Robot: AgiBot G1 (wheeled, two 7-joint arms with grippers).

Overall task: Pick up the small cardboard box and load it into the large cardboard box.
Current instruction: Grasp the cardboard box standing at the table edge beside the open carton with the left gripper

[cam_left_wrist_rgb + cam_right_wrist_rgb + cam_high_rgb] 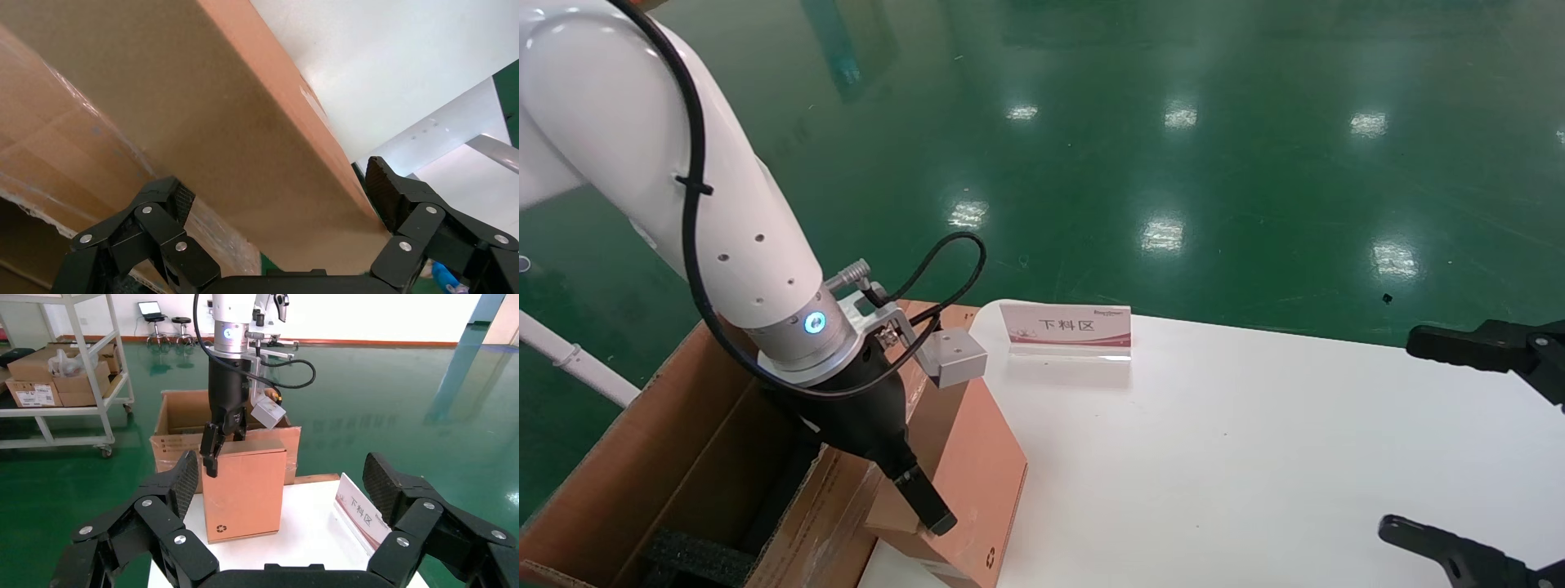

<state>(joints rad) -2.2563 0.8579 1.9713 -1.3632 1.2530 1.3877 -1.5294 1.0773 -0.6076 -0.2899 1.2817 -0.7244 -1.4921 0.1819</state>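
At the table edge, head view:
- Left gripper point(932, 510): it reached down over the small cardboard box point(977, 457). One black finger lay on the box's near face. The other finger was hidden behind the box, and the gripper had not closed on it yet.
- Small box: it stood on its thin edge at the side of the white table point(1254, 457), just beside the large cardboard box point(666, 457).
- Large box: it sat on the robot's left with its flaps open. A black foam pad point(695, 559) showed inside.
- Right gripper point(1483, 457): it waited far off on the right, fingers wide apart, holding nothing.
- Sign point(1065, 325): a small card stood at the back of the table.

Left wrist view:
- Fingers point(385, 190): one sat on each side of the small box point(245, 153). They looked close to it, but they had not closed on it yet.
- Large box wall point(55, 159): its shiny tape was right next to the small box.

Right wrist view:
- Small box point(245, 490): it stood up tall on the table, with the left gripper point(223, 438) over its top edge.
- Large box point(177, 425): it was open, right behind the small box.

What could go wrong:
- Slip: the fingers were still open and only near the top, so I think the box could swing or drop when lifted.
- Bump: the big box wall was very near, so the small box might catch on the flap.
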